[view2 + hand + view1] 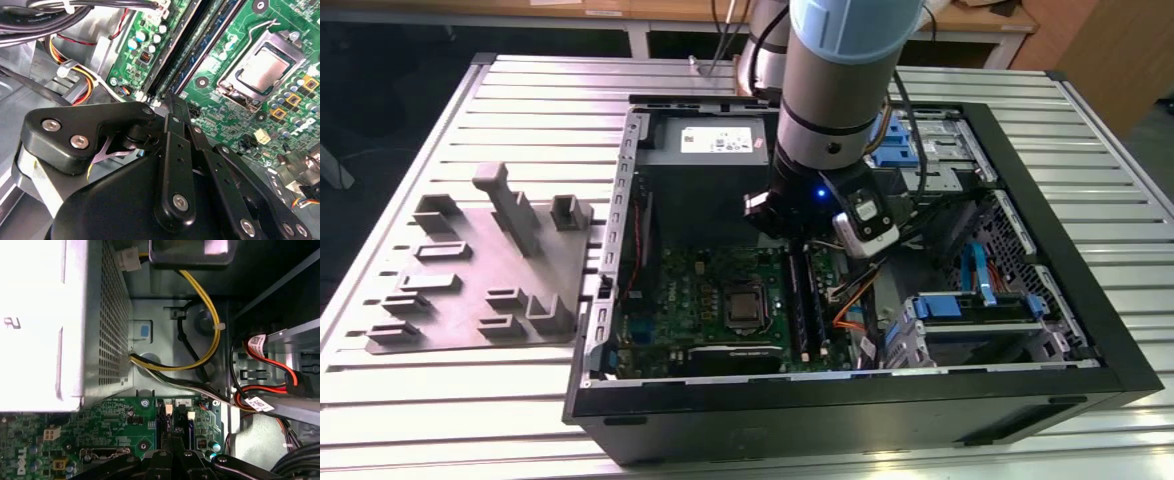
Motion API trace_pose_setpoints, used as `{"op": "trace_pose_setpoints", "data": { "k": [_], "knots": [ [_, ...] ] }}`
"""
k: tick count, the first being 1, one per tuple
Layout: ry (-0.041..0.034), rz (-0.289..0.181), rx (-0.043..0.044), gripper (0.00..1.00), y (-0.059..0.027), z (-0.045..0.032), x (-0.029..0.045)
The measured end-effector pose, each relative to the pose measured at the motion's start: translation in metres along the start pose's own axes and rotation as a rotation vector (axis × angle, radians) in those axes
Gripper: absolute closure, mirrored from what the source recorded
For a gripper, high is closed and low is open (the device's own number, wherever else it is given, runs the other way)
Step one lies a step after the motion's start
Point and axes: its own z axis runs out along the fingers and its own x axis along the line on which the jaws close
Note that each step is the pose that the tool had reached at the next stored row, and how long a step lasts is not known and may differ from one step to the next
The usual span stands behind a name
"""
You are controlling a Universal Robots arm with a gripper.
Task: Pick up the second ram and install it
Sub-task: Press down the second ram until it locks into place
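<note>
I see the gripper (803,243) at frame centre, low over the green board (707,300), fingers apparently pinched together above the memory stick (803,300).

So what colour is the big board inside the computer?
Green; the board shows best in the second wrist view.

An open black computer case (1067,330) lay on a slatted metal table (520,110). Inside it sat a broad green circuit board (707,300) with a silver square chip (262,70), a grey power-supply box (707,140), and yellow cables (210,330). A grey moulded tray with upright blocks (480,260) rested beside the case, toward the exterior view's left.
</note>
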Motion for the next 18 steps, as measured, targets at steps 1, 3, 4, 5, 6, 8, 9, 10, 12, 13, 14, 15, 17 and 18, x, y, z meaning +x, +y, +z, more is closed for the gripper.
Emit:
{"op": "trace_pose_setpoints", "data": {
  "k": [1,3,4,5,6,8,9,10,12,13,14,15,17,18],
  "knots": [
    [0.0000,0.000,0.0000,0.90,0.0001,0.0008,0.0000],
    [0.0000,0.000,0.0005,0.90,0.0001,0.0017,0.0001],
    [-0.0001,0.000,0.0003,0.90,0.0001,0.0025,0.0001],
    [0.0000,0.000,0.0004,0.90,0.0000,0.0038,0.0001],
    [-0.0001,0.000,0.0003,0.90,0.0000,0.0051,0.0002],
    [0.0000,0.000,0.0005,0.90,0.0000,0.0054,0.0002],
    [0.0000,0.000,0.0006,0.90,0.0000,0.0055,0.0002],
    [0.0000,0.000,0.0005,0.90,0.0000,0.0057,0.0002],
    [-0.0001,0.000,0.0002,0.90,-0.0001,0.0075,0.0002],
    [-0.0001,0.000,0.0004,0.90,-0.0002,0.0076,0.0003],
    [0.0000,0.000,0.0004,0.90,-0.0002,0.0076,0.0003],
    [0.0000,0.000,0.0006,0.90,-0.0002,0.0076,0.0003],
    [-0.0001,0.000,0.0003,0.90,-0.0002,0.0080,0.0003],
    [0.0000,0.000,0.0005,0.90,-0.0002,0.0086,0.0003]
  ]
}}
